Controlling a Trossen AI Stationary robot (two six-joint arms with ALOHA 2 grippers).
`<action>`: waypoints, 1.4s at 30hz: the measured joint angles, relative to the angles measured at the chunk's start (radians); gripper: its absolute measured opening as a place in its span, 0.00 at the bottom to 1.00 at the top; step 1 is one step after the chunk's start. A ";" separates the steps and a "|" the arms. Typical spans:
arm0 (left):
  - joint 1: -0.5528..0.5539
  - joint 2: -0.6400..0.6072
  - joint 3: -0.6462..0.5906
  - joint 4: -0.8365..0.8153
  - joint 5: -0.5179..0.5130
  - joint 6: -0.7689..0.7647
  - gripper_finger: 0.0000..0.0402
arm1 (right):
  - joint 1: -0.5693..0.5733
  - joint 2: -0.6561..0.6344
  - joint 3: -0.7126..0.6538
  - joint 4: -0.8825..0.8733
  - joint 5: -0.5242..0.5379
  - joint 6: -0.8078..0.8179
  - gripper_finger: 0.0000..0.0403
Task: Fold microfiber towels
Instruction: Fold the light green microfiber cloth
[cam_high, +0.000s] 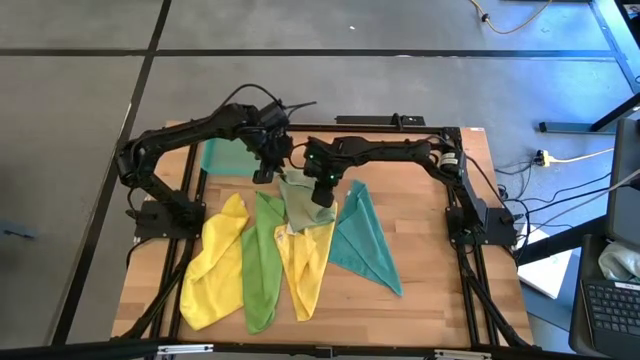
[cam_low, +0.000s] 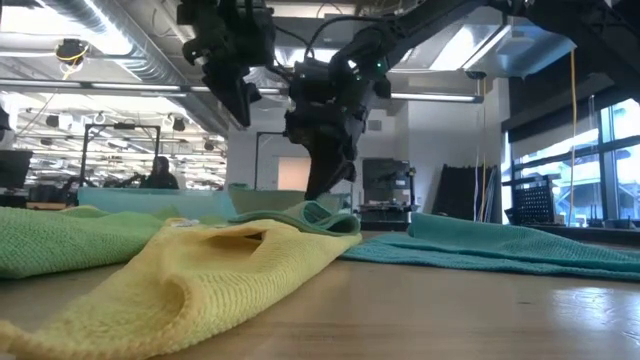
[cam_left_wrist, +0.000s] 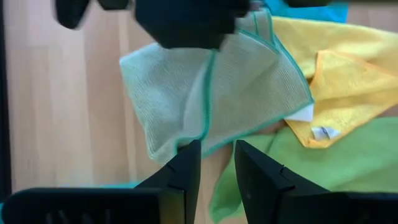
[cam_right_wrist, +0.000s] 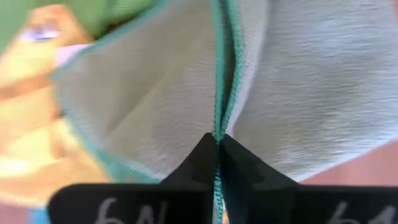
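Pinched between the right gripper's (cam_right_wrist: 217, 144) closed jaws is the teal-stitched hem of the pale olive-green towel (cam_high: 298, 201), which lies at the back of the fanned row of cloths, overlapping a yellow towel (cam_high: 308, 262) and the bright green towel (cam_high: 262, 260). Just behind it the left gripper (cam_left_wrist: 216, 160) hovers with its jaws parted and nothing between them; to fold cleanly it should probably catch the neighbouring corner so both edges lift level. Beyond lie the wooden table (cam_high: 430, 290), the teal tray (cam_high: 225, 157), and an open workshop.
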 joint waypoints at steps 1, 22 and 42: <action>0.000 0.000 0.000 0.009 0.000 -0.006 0.23 | 0.003 0.000 0.008 -0.013 -0.022 0.002 0.03; 0.026 -0.002 0.003 0.033 -0.088 -0.076 0.22 | -0.018 0.001 0.230 -0.440 0.099 0.027 0.02; -0.068 0.039 0.001 0.194 0.139 0.117 0.36 | -0.037 -0.002 0.272 -0.494 0.045 0.003 0.03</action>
